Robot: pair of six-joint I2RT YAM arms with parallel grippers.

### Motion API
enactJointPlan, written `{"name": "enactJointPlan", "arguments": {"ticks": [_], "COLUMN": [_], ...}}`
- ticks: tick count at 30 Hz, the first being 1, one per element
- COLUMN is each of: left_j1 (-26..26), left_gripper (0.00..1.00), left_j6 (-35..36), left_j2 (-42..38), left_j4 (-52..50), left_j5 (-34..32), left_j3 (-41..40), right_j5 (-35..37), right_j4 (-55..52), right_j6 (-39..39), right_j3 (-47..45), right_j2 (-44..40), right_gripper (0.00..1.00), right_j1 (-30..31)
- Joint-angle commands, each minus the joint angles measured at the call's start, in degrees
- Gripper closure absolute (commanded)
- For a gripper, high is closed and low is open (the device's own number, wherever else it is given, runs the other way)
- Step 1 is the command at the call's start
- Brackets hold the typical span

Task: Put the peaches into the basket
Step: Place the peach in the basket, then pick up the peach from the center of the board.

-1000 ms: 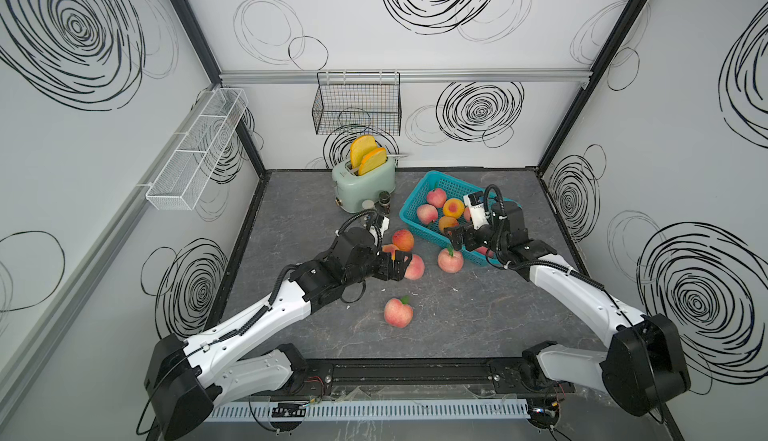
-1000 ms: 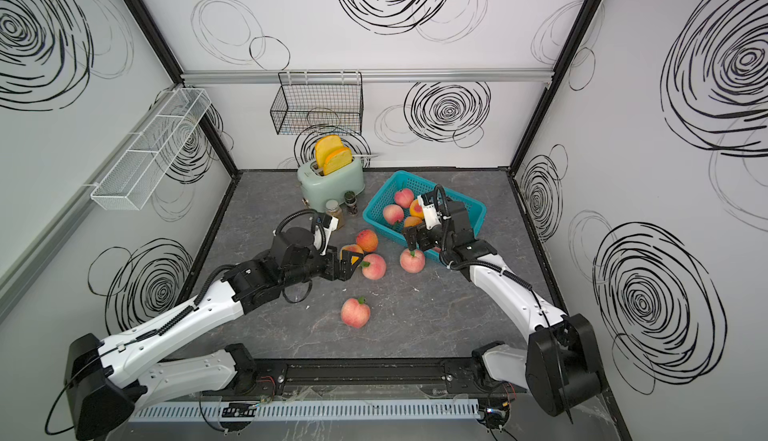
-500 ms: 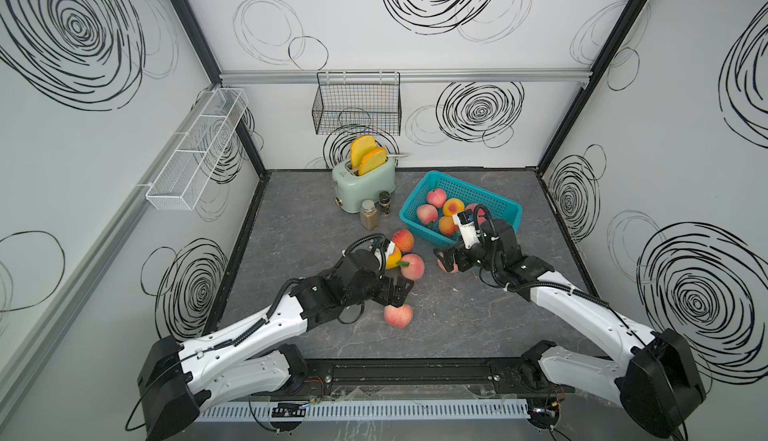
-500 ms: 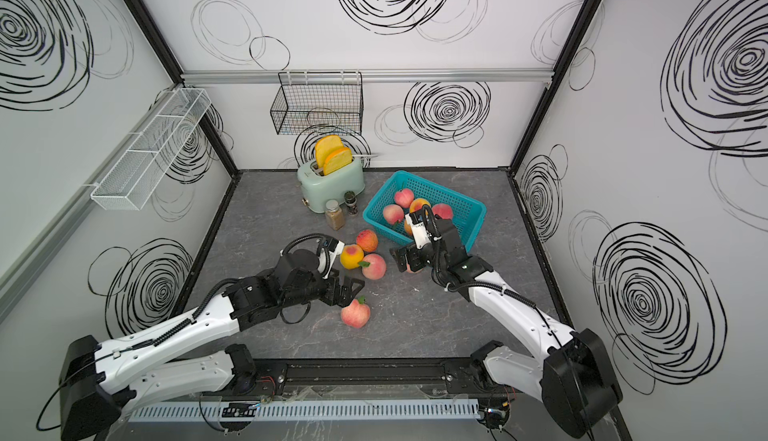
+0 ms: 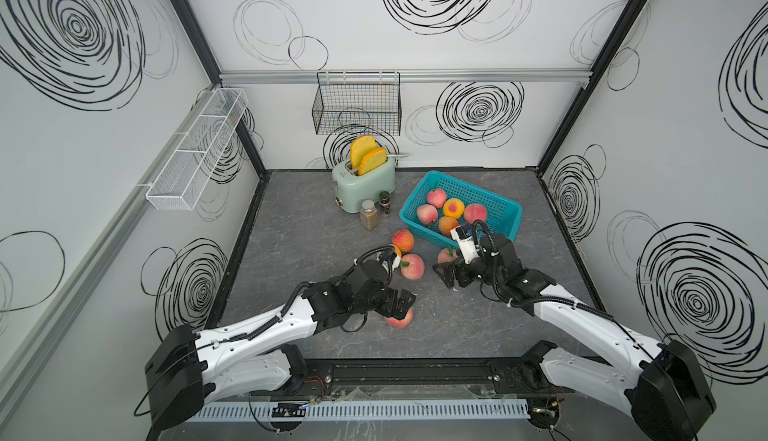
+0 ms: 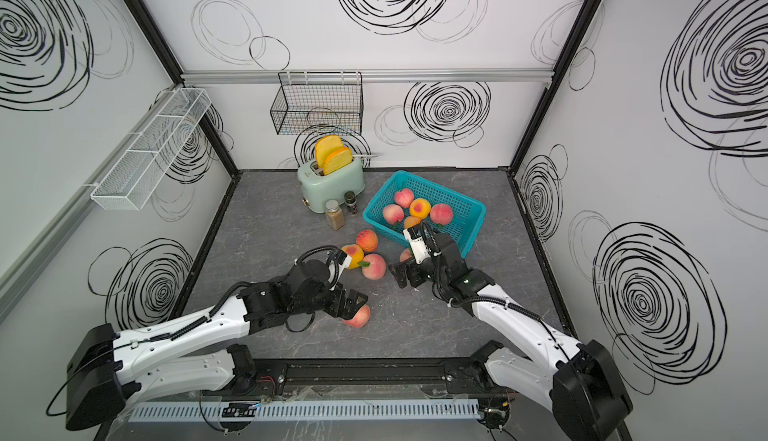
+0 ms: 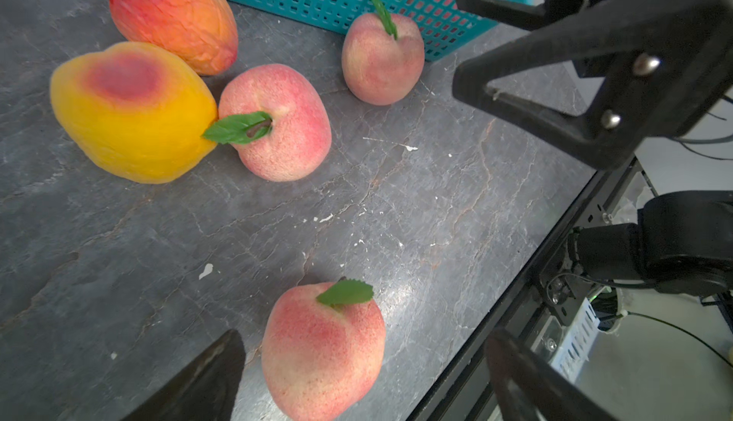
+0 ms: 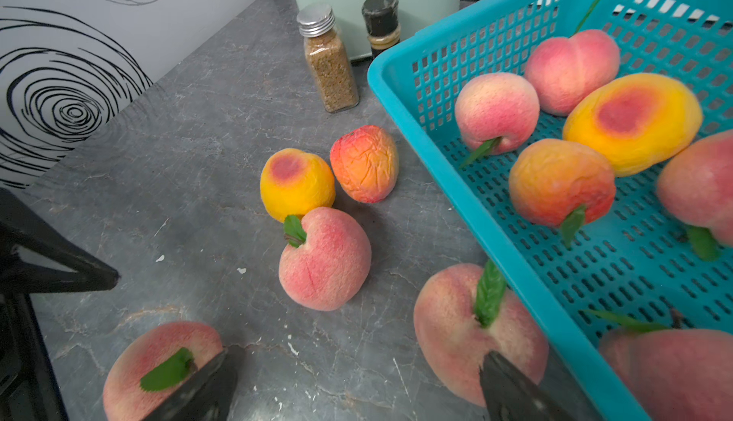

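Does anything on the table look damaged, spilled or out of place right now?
One orange-red peach lying on the tabletop beside the basket has creased, crumpled skin, while the pink peach near it looks smooth. Small white flecks also dot the tabletop. Nothing looks spilled.

The peaches (image 7: 277, 121) have matt, finely speckled, fuzzy-looking skin. The orange-red peach (image 7: 174, 14) is creased and wrinkled. The basket (image 8: 476, 18) is smooth teal plastic with a slight sheen. The table (image 7: 357, 220) is matt grey, stone-like and veined, chipped white in spots. The jar (image 8: 331, 66) is clear glass under a ribbed metal lid (image 8: 316, 19). At the upper left of a top view, the rack (image 5: 195, 156) is white wire mesh.
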Motion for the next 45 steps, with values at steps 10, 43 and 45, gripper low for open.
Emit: {"name": "enactJointPlan", "arguments": {"ticks": [10, 43, 45], "left_j1": [-5.5, -5.5, -5.3], "left_gripper": [0.02, 0.21, 0.23], "left_j6": [-0.6, -0.8, -0.7], "left_j2": [7.0, 14.0, 13.8], "left_j4": [-4.0, 0.8, 0.8], "left_j5": [-9.4, -9.3, -9.1], "left_j3": [2.4, 0.1, 0.1], "right_j5": [-1.4, -0.8, -0.7], "right_j4": [1.0, 2.3, 2.3], "right_j6": [3.6, 3.7, 3.7], "right_j3": [-4.1, -7.3, -7.3], "right_j2": [-3.1, -4.0, -3.9], "right_gripper": [0.01, 0.00, 0.00], "right_j1": [4.5, 5.2, 5.2]}}
